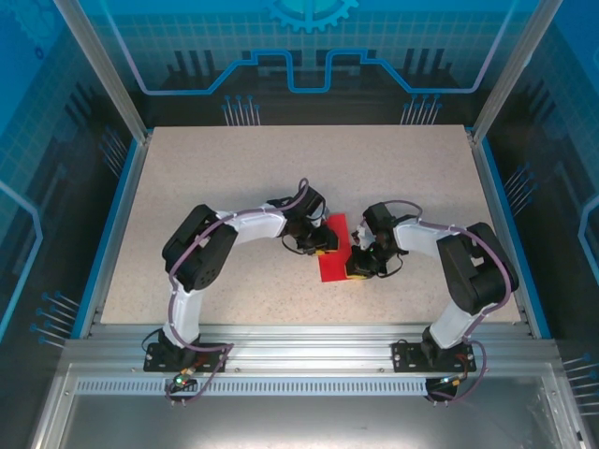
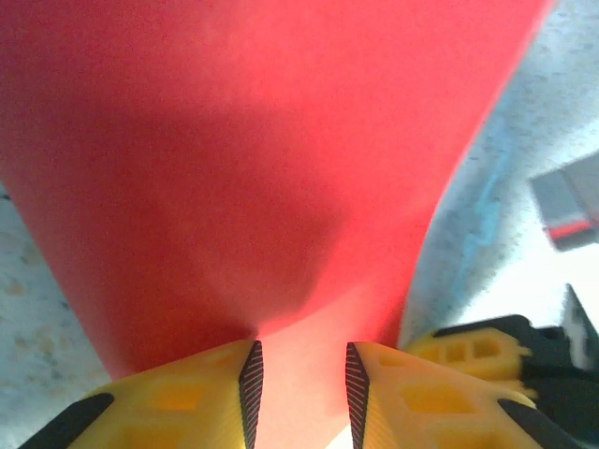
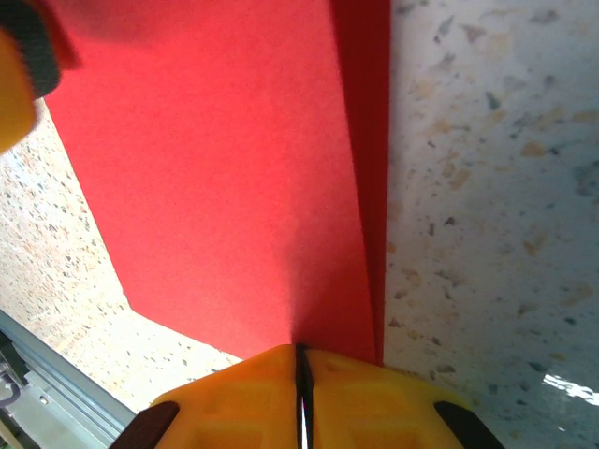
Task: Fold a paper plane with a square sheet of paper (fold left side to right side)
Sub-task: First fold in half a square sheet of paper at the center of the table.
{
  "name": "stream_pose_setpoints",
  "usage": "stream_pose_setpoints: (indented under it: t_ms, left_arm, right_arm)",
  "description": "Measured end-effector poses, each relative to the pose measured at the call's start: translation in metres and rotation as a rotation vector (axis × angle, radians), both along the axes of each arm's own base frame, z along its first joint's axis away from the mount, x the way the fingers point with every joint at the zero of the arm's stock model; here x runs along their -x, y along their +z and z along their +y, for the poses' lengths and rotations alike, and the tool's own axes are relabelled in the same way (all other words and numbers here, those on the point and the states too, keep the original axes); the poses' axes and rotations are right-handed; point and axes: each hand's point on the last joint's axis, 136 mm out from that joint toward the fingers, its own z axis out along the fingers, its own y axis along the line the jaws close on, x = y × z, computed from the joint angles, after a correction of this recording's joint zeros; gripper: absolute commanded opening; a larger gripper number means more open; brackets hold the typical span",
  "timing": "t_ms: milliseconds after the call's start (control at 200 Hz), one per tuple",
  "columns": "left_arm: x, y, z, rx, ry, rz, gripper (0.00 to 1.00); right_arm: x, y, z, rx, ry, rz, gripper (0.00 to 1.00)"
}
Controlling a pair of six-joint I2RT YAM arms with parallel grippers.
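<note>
The right gripper (image 3: 301,355) is clenching the square sheet of paper (image 3: 225,187) right at its tip while the left gripper (image 2: 301,365) is hovering released, jaws parted at the bowed sheet ahead, so the unpinned flap is likely risking springing back and creasing askew

The table (image 1: 234,168) is a pale beige slab flecked with darker specks, set inside a blue border, with a ribbed metal rail along its lower edge in the top view. Just right of and below the middle of that view, the bright red square sheet of paper (image 1: 329,268) rests on it. In the right wrist view the paper (image 3: 234,187) covers the upper left, a darker red strip along its right edge, and bare speckled table (image 3: 487,187) lies to the right.
</note>
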Motion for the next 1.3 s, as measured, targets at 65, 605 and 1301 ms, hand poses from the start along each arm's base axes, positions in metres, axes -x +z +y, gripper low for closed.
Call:
stream_pose_setpoints:
  t_ms: [65, 605, 1301]
  left_arm:
    - [-0.002, -0.007, 0.004, -0.005, 0.007, 0.018, 0.34]
    - [-0.023, -0.006, 0.008, 0.034, -0.001, 0.052, 0.36]
    - [-0.066, -0.002, 0.004, 0.055, 0.039, 0.037, 0.43]
  right_arm:
    - [0.0, -0.001, 0.0, 0.003, 0.001, 0.004, 0.1]
    - [0.0, -0.001, 0.001, 0.001, 0.011, 0.006, 0.1]
    - [-0.004, -0.001, 0.002, -0.003, 0.017, -0.008, 0.1]
